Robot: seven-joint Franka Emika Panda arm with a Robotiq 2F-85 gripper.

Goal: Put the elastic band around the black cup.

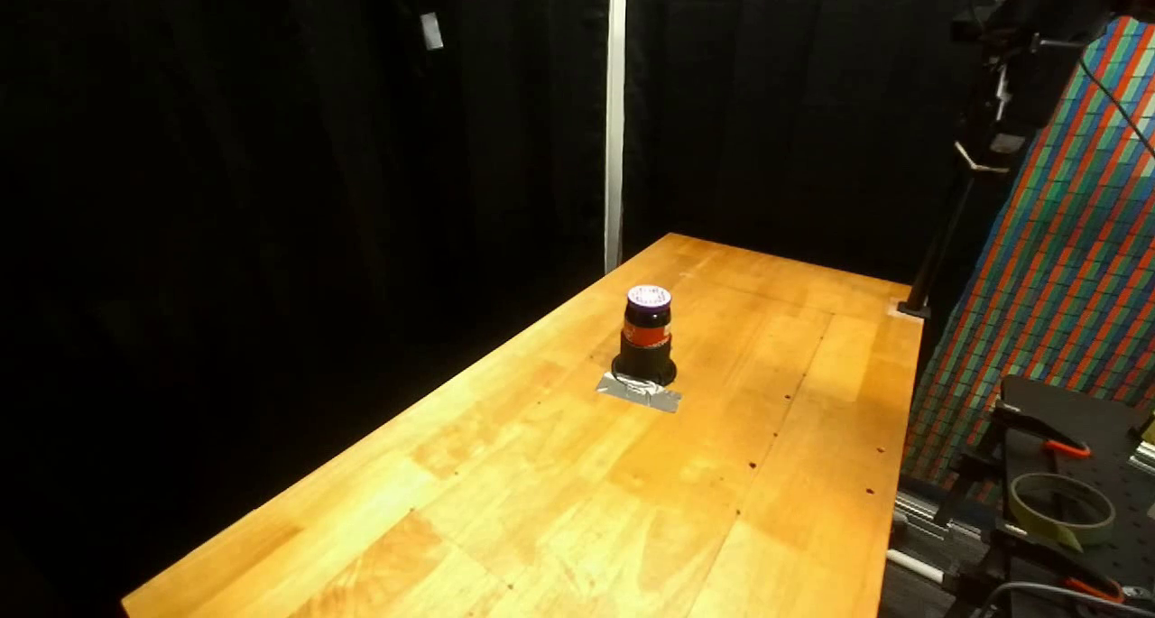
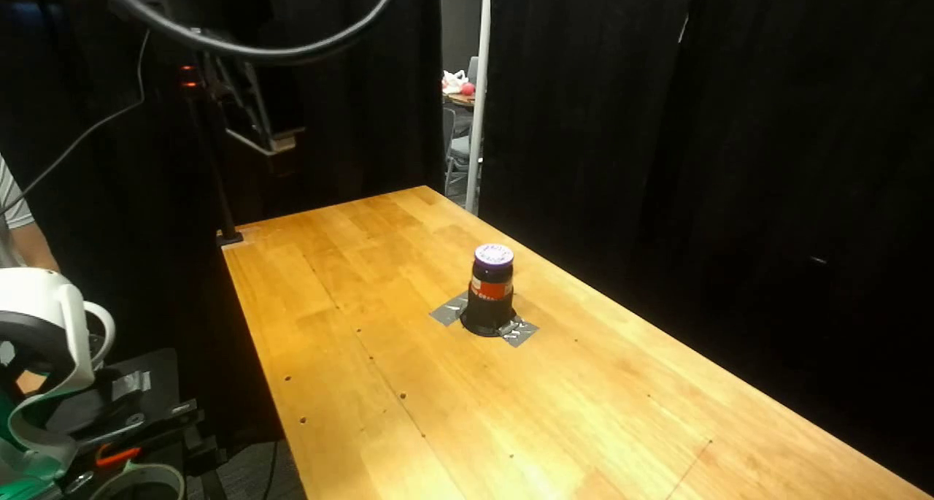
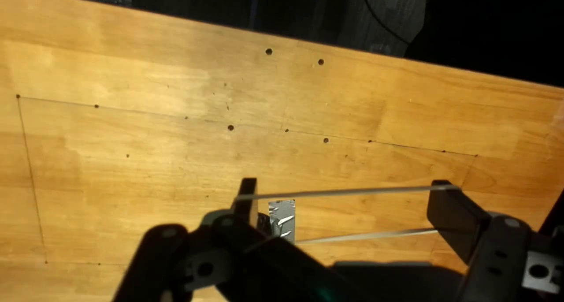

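Observation:
The black cup (image 1: 645, 363) stands upright near the middle of the wooden table in both exterior views. An orange-red band of label circles its middle, and a white-topped purple lid (image 1: 650, 296) sits on top. In the wrist view only a dark sliver beside the tape (image 3: 282, 218) shows, perhaps the cup's base; the left finger hides the rest. My gripper (image 3: 344, 184) is open above the table. The pale elastic band (image 3: 350, 192) is stretched around both fingers in two strands, away from the cup. The gripper is in both exterior views.
Grey tape strips (image 1: 663, 399) (image 2: 447, 310) fix the cup's base to the table (image 1: 541, 474). A black post (image 1: 929, 248) stands at a table corner. A cart with a tape roll (image 1: 1063, 510) is beside the table. A thick cable (image 2: 277, 52) hangs overhead.

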